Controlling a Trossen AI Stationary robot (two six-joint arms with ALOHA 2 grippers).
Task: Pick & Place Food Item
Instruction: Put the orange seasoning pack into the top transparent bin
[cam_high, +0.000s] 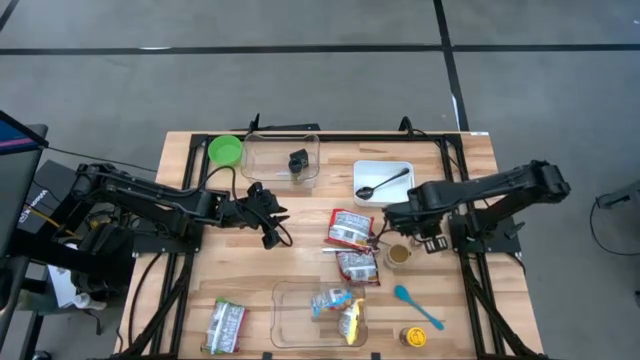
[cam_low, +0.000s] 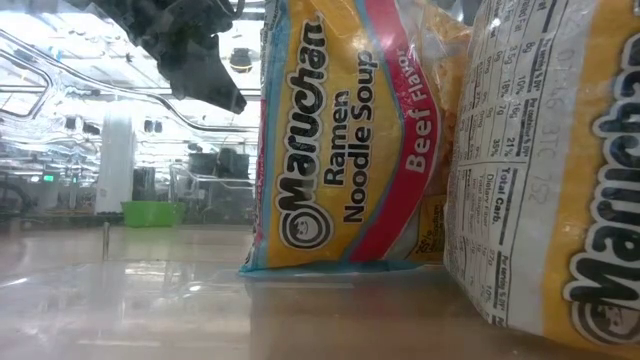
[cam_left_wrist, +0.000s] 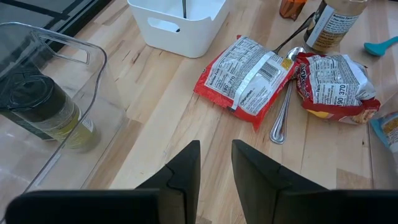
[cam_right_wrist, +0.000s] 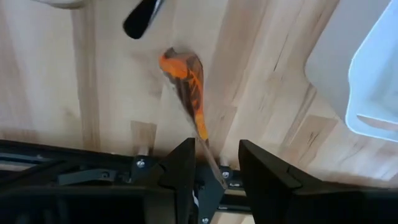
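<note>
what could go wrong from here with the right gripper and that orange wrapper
1. The right gripper stands open with a thin orange wrapper lying below its fingers; the wrapper might slip out or lie too flat for a clean hold.
2. The small jar, metal spoon and red ramen packs crowd that spot, so a low move could knock them.

A: Lighting from my end? Even overhead light, bright, soft shadows under both arms on the counter (cam_high: 300, 250).
B: Low view?
A: I see backlit windows blown out, glare streaks on the clear bin wall, ramen pack (cam_low: 340, 140) sharp, nearer pack soft.
B: Wrists?
A: Left claw (cam_left_wrist: 216, 163) fingers slightly blurred; right view soft, mild edge distortion.
</note>
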